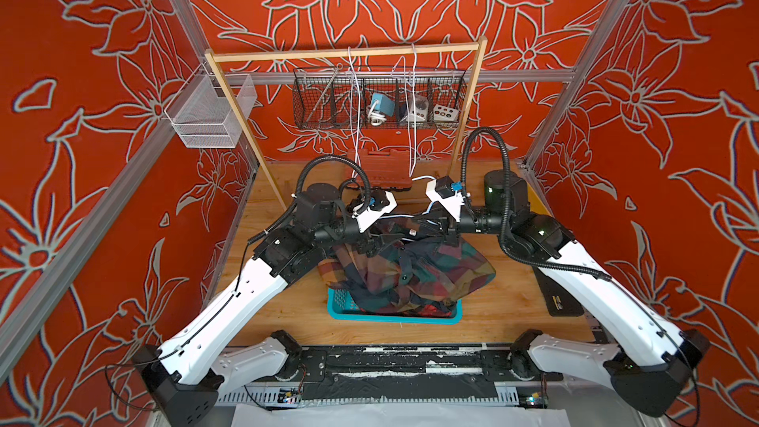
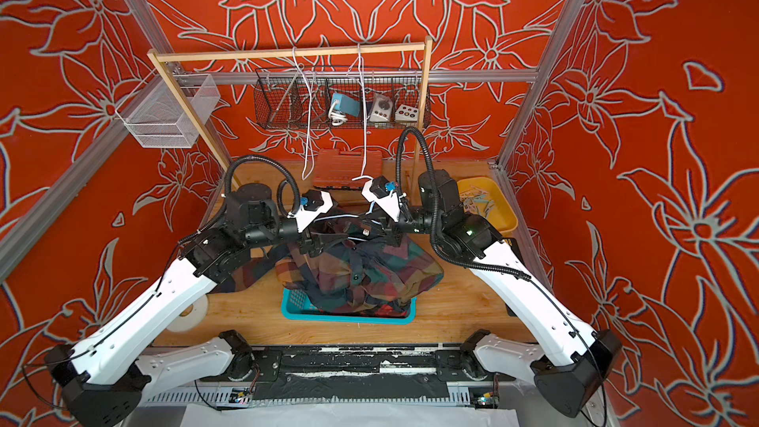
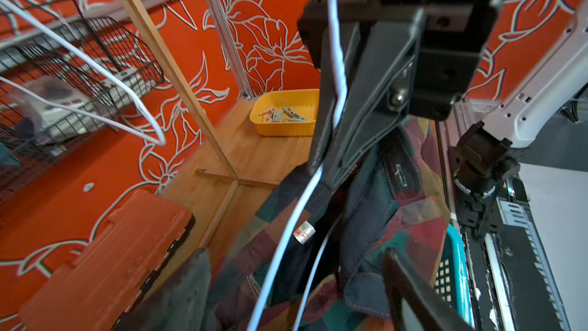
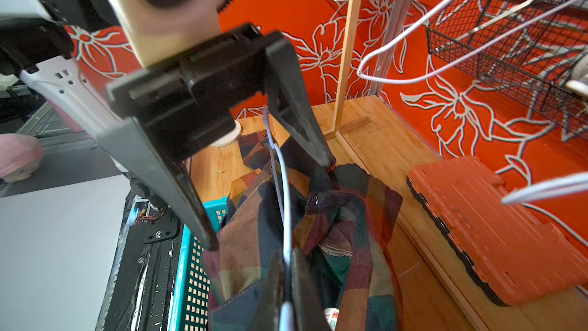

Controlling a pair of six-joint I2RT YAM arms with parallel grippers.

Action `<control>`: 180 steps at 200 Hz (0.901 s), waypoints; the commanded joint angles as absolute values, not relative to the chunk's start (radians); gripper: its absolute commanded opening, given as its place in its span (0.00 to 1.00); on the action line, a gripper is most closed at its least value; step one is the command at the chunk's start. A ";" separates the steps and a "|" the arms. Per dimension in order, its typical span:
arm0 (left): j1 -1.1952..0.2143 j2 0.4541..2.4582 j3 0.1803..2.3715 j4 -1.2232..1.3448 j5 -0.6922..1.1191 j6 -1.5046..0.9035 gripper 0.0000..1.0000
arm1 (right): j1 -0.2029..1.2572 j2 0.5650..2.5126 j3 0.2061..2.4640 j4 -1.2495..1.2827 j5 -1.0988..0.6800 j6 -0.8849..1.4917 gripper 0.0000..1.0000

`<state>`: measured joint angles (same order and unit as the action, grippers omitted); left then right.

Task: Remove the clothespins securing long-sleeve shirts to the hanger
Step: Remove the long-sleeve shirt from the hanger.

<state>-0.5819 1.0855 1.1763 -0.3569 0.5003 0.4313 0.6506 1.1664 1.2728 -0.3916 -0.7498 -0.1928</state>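
Claws first: my right claw (image 3: 323, 173) is pinched shut on the thin white wire of the hanger (image 4: 286, 211), just to the right of the collar tag. My left claw (image 4: 269, 204) stands wide and holds nothing. One finger (image 4: 296, 116) has its tip down on the cloth at the far side of the wire, and the other finger (image 4: 165, 179) hangs on the near side, over the basket's edge. I cannot tell whether that near tip touches anything.

That hanger carries a long-sleeve shirt (image 1: 410, 273) in blocks of navy, green, maroon and mustard. It hangs between my two claws, and its lower half slumps into the teal basket (image 1: 339, 301) on the counter (image 1: 513, 293). At the bottom of the basket a strip of red-and-black check cloth (image 1: 415, 309) shows from under it.

As for the clothespins (image 3: 284, 115), the ones I can see, pale pink and mint green, lie loose in the yellow tub (image 3: 286, 128). The tub sits in the far right corner of the counter, well apart from the shirt.

Behind my claws a bare hanger (image 3: 160, 137) hangs from the wooden rail (image 1: 349, 52). An orange case (image 1: 382, 166) lies flat below the rail, against the back wall.
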 commanded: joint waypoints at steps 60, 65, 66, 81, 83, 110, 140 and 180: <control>-0.615 1.093 1.158 -0.337 0.370 0.490 0.26 | 0.707 1.173 1.302 -0.414 -0.844 -0.281 0.00; -0.617 1.085 1.150 -0.331 0.362 0.492 0.19 | 0.706 1.171 1.301 -0.409 -0.842 -0.278 0.00; -0.617 1.083 1.148 -0.331 0.359 0.492 0.17 | 0.707 1.170 1.301 -0.408 -0.842 -0.278 0.00; -0.617 1.065 1.130 -0.322 0.343 0.497 0.00 | 0.709 1.166 1.297 -0.399 -0.847 -0.271 0.00; -0.617 1.064 1.129 -0.322 0.343 0.496 0.00 | 0.709 1.164 1.297 -0.398 -0.850 -0.270 0.00; -0.618 1.044 1.118 -0.327 0.328 0.500 0.00 | 0.710 1.152 1.281 -0.376 -0.845 -0.245 0.00; -0.618 0.996 1.106 -0.325 0.265 0.515 0.00 | 0.707 1.122 1.231 -0.388 -0.741 -0.239 0.25; -0.617 0.880 1.072 -0.329 0.213 0.532 0.00 | 0.631 1.081 1.117 -0.302 -0.752 -0.169 0.43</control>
